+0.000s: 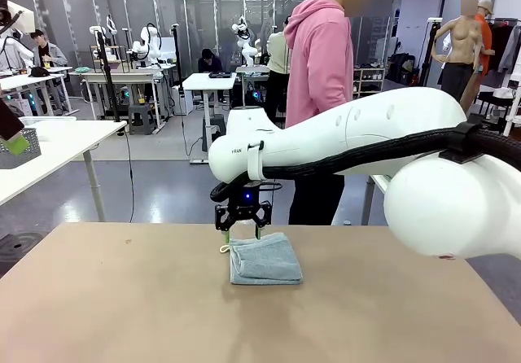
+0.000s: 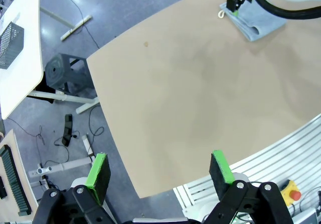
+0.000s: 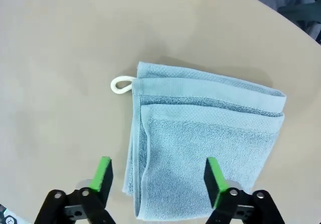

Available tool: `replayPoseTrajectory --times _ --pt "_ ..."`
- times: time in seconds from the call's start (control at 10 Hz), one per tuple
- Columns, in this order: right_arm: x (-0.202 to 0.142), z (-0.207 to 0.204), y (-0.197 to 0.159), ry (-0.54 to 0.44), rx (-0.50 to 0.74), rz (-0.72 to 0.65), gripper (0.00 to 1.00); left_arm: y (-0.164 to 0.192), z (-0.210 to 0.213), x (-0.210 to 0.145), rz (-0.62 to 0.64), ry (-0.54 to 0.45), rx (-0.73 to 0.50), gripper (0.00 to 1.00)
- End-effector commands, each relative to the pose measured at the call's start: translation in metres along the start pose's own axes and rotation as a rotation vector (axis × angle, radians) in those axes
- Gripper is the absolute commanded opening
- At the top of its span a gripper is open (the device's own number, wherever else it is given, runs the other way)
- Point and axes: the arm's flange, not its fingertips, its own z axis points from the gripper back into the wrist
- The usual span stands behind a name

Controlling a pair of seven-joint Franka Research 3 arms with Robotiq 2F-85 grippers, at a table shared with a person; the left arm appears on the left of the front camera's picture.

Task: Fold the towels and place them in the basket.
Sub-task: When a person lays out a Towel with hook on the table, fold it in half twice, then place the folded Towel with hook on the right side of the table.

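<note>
The right gripper [image 1: 242, 234] hangs pointing down over a tan wooden tabletop [image 1: 122, 298]. Its jaws are spread wide and hold nothing. Directly beneath and just ahead of its green pads [image 3: 102, 174] lies a pale grey-blue terry towel, folded into a small rectangle [image 3: 210, 143]. In the right wrist view, the two fingers straddle the towel's left edge. Whether the tips touch the cloth I cannot tell. The towel's white corner loop [image 3: 120, 85] sticks out onto the bare table, ahead of the finger at picture left in that view. In the front view, a person in a pink hooded top [image 1: 321, 62] stands beyond this gripper at the table's far side.

The left gripper [image 2: 159, 170] is also fully open and empty. It is held high above the tabletop's edge, with the folded towel far ahead of it by the right gripper. A dark grey wire-mesh basket [image 2: 11, 40] sits on a white side table [image 2: 25, 78], off to the side of the left gripper and well apart from the towel.
</note>
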Motion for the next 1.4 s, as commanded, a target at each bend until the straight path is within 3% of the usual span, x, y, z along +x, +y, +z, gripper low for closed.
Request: replayPoseTrajectory --times 0.0,0.1,1.1,1.2,1.3 --pt "-0.014 0.000 -0.016 -0.029 0.041 -0.009 1.00 0.000 -0.001 0.001 0.006 -0.007 0.011 1.00" --pt "0.000 0.000 0.000 0.000 0.000 0.000 1.00 0.000 -0.001 0.001 0.006 -0.007 0.011 1.00" --pt "0.000 0.000 0.000 0.000 0.000 0.000 1.00 0.000 -0.001 0.001 0.006 -0.007 0.011 1.00" --pt "-0.002 -0.002 -0.002 -0.005 0.005 -0.002 1.00 0.000 -0.001 0.001 0.006 -0.007 0.011 1.00" --pt "-0.034 0.018 -0.015 -0.053 0.052 0.006 1.00 0.000 -0.001 0.001 0.006 -0.007 0.011 1.00"
